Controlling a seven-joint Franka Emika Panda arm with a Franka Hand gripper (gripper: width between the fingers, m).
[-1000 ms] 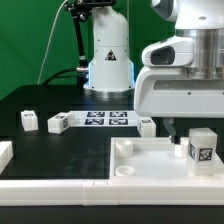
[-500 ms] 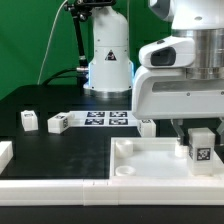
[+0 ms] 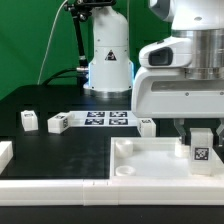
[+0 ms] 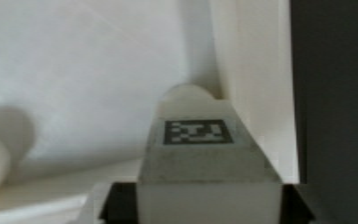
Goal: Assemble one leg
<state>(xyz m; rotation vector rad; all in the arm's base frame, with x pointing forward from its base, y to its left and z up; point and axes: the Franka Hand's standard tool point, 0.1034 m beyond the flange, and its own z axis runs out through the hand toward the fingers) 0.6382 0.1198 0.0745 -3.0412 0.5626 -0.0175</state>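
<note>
My gripper [image 3: 200,132] is shut on a leg [image 3: 201,148], a small white block with a black-and-white tag facing the camera. It holds the leg upright over the right end of the large white tray-shaped piece [image 3: 150,147], its lower end at the tray's surface. In the wrist view the leg [image 4: 197,140] runs out from between the dark fingers [image 4: 123,205], tag up, its tip against the white tray by the raised rim [image 4: 256,60]. Three more legs lie on the black table: [image 3: 29,120], [image 3: 58,123], [image 3: 147,126].
The marker board [image 3: 108,119] lies flat behind the tray, in front of the robot base [image 3: 108,60]. Another white part [image 3: 5,152] sits at the exterior view's left edge. A long white bar [image 3: 60,188] runs along the front.
The gripper has closed on the leg. The other parts have not moved.
</note>
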